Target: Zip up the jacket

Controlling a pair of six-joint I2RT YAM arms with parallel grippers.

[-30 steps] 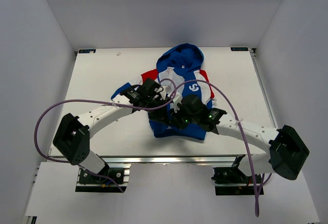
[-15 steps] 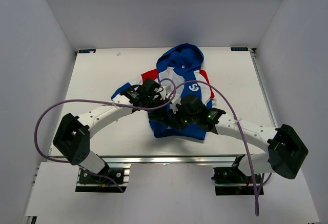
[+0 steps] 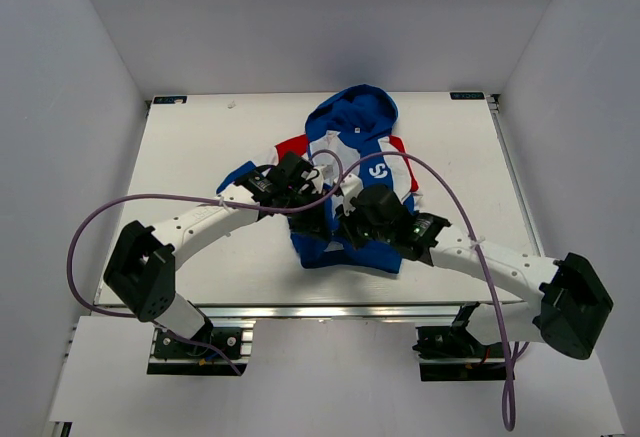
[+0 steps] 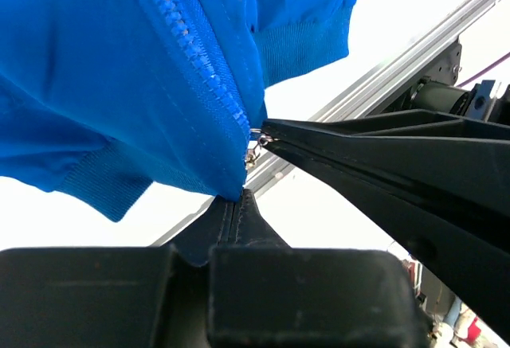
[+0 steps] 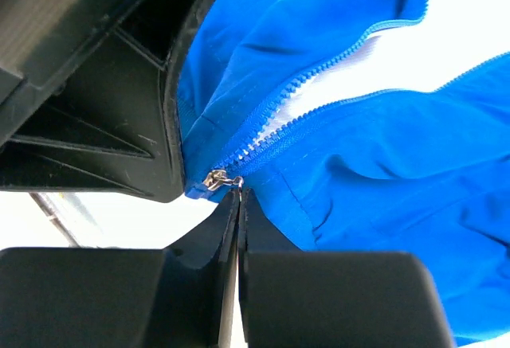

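The jacket (image 3: 352, 147) lies flat mid-table, blue with red shoulders, hood to the far side. Its front is open above the hem and shows white lining (image 5: 374, 49). My left gripper (image 4: 239, 195) is shut on the bottom hem corner beside the blue zipper teeth (image 4: 199, 53). My right gripper (image 5: 238, 194) is shut on the metal pull tab of the zipper slider (image 5: 213, 179), which sits at the very bottom of the zipper. In the top view both grippers, the left (image 3: 318, 219) and the right (image 3: 344, 227), meet at the jacket's lower hem.
The aluminium rail of the table's near edge (image 4: 382, 77) runs just past the hem. A purple cable (image 3: 150, 199) loops over the left arm and another (image 3: 450, 197) arcs over the right arm. White walls enclose the table.
The right arm's elbow and base link have swung a little to the right and its cable has shifted. Both grippers stay at the hem; the jacket looks unchanged.
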